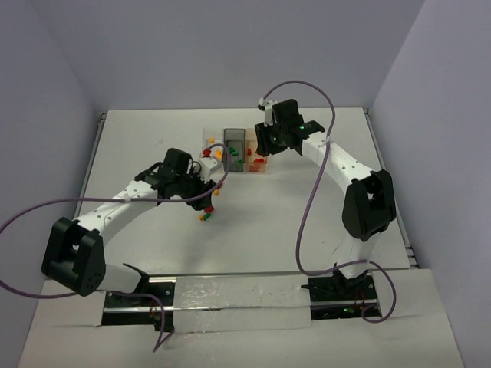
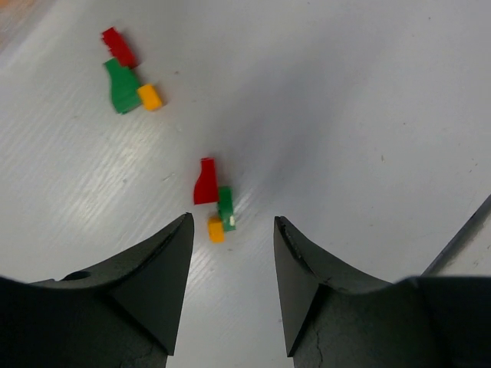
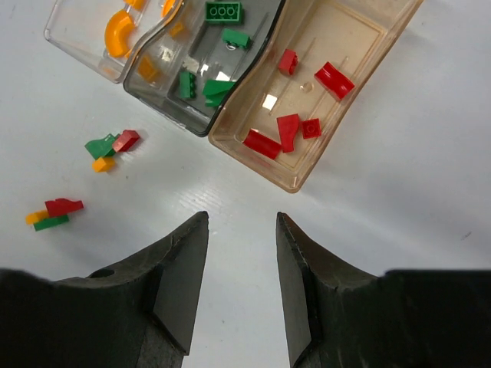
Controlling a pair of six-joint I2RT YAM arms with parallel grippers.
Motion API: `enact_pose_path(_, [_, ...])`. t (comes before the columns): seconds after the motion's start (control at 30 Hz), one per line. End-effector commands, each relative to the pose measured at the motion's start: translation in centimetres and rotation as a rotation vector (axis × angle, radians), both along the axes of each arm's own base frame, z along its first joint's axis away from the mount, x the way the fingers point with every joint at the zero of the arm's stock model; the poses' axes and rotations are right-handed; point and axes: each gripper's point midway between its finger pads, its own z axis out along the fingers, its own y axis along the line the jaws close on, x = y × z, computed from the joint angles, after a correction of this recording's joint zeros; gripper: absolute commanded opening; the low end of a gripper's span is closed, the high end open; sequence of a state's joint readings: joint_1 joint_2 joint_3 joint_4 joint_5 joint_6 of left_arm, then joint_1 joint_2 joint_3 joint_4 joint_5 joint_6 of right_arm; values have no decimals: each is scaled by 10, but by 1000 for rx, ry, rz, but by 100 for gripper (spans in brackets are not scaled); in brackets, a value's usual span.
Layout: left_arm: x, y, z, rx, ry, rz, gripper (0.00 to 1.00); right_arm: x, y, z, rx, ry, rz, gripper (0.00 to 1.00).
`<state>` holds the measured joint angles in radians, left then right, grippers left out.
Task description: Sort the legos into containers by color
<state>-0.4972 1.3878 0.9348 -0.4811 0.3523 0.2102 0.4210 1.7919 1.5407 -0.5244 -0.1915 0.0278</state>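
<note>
The containers stand in a joined row: a clear bin (image 3: 77,31) with orange legos, a smoky grey bin (image 3: 165,88) with green ones, and an amber bin (image 3: 368,54) with red ones. Two loose clusters of legos, each red, green and orange, lie on the table. My left gripper (image 2: 232,222) is open just short of the near cluster (image 2: 215,201), with nothing between its fingers. The other cluster (image 2: 126,77) lies farther off. My right gripper (image 3: 242,217) hangs open and empty over bare table, near the amber bin's corner. From above, the left gripper (image 1: 204,202) is near both clusters (image 1: 205,216).
The bins (image 1: 234,149) sit mid-table between the two arms. The right gripper (image 1: 265,144) is beside their right end. White walls close in the table at the back and both sides. Purple cables trail from both arms.
</note>
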Motion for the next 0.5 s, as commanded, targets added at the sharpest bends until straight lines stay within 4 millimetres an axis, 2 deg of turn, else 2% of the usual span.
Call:
enact_pose_path(0.0, [8,-13,-12,64,-13,27,53,-3,-8,10,-7,-37,-5,48])
enact_pose_path(0.1, [10,-14,-26,127,14,47,52,-7,-10,11,-7,-40,-6,48])
enact_pose_path(0.3, [29,-16,-30,185,-1,113,50,-10,-11,14,-3,-51,-7,48])
enact_pose_path(0.47, [37,-21,-36,203,-2,116,50,-12,-12,12,-5,-44,-6,48])
